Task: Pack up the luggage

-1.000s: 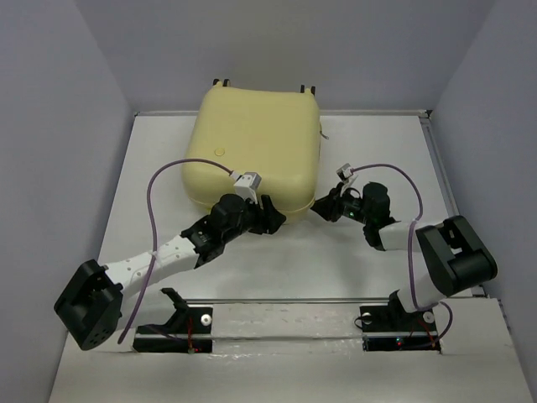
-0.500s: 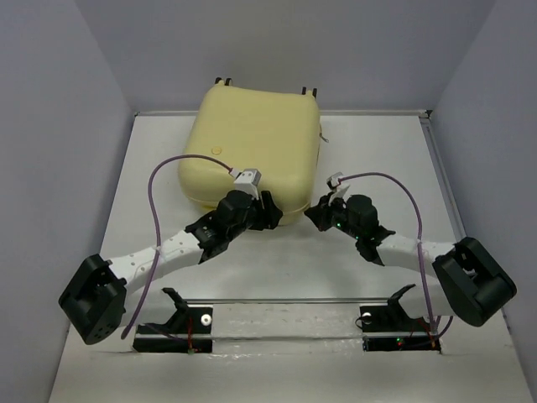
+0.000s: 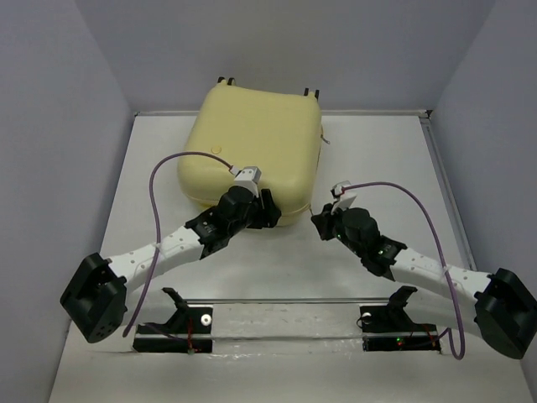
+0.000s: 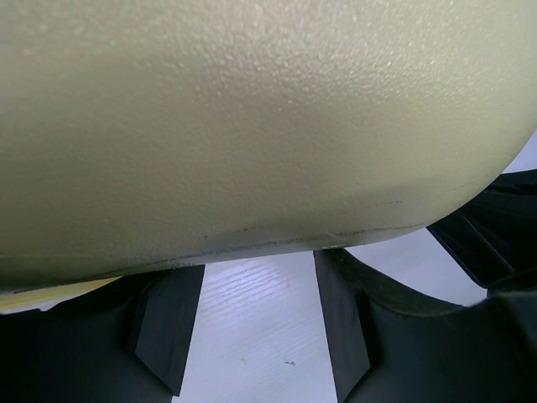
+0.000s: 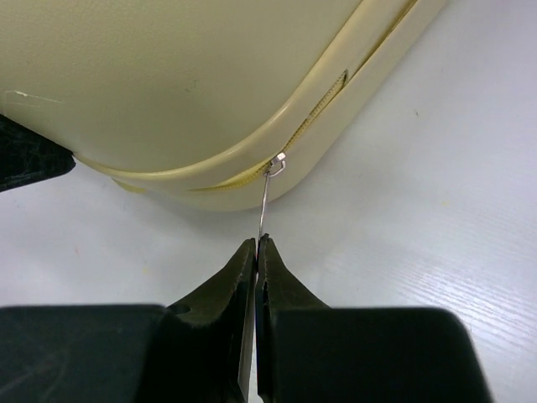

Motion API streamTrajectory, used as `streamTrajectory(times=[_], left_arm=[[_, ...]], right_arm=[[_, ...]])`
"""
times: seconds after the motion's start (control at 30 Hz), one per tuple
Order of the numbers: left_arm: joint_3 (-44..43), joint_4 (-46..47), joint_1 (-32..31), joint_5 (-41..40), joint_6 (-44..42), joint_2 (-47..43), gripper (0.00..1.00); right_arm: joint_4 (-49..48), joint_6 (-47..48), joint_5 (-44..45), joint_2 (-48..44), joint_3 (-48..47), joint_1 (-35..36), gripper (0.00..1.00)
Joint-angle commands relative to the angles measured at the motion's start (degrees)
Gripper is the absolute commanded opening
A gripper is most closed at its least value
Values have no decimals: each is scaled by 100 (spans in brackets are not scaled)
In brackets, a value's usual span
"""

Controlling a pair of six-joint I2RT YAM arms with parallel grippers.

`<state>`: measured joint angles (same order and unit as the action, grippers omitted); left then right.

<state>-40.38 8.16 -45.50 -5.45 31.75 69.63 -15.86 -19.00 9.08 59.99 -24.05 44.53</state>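
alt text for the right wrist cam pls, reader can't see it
The right gripper is shut on a thin metal zipper pull that reaches out from the zipper at a rounded corner of the pale yellow luggage. The luggage fills the upper left of the view and lies on a white table.

A flat white tabletop point(image 3: 377, 159) with a faint linear grain forms the floor of a three-sided booth. A plain matte pale grey back wall point(image 3: 277, 42) meets matching left wall point(image 3: 50, 168) and right wall point(image 3: 495, 143). A thin silver metal strip point(image 3: 285, 300) crosses the tabletop near its front edge. The light is soft and even, and shadows are faint.
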Motion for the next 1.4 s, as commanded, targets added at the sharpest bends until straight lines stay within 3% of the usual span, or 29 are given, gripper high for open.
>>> streamTrajectory(times=[0.0,0.2,0.37,0.6,0.67,0.77,0.8,0.87,1.13,1.37], left_arm=[[-699,1215,418,-913,-133,-379,68],[-805,748,700,-1011,-108,-906,70],[-437,652,621,-266,-29,-1153,71],[767,757,-406,-157,279,-1162,63],[900,914,-662,-237,341,-1153,62],[988,1055,-768,-307,393,-995,62],[980,1099,-811,-316,385,-890,61],[979,1283,-829,-368,341,-758,61],[594,1556,-829,-500,60,-116,61],[408,1689,-821,-544,-2,244,61]], right_arm=[[1419,-349,-618,30,15,460,7],[1392,-385,-602,93,-100,460,7],[1340,-376,-530,250,-152,460,7],[1156,-245,16,92,-257,224,8],[919,27,-300,92,-310,-548,11],[-292,318,-1521,118,-100,-1514,27],[-782,440,-1958,258,-82,-1631,40],[-1277,695,-2199,478,-47,-1781,52],[-2184,1012,-3096,1480,-301,-1843,52],[-2194,1311,-2490,1806,-574,-1896,52]])
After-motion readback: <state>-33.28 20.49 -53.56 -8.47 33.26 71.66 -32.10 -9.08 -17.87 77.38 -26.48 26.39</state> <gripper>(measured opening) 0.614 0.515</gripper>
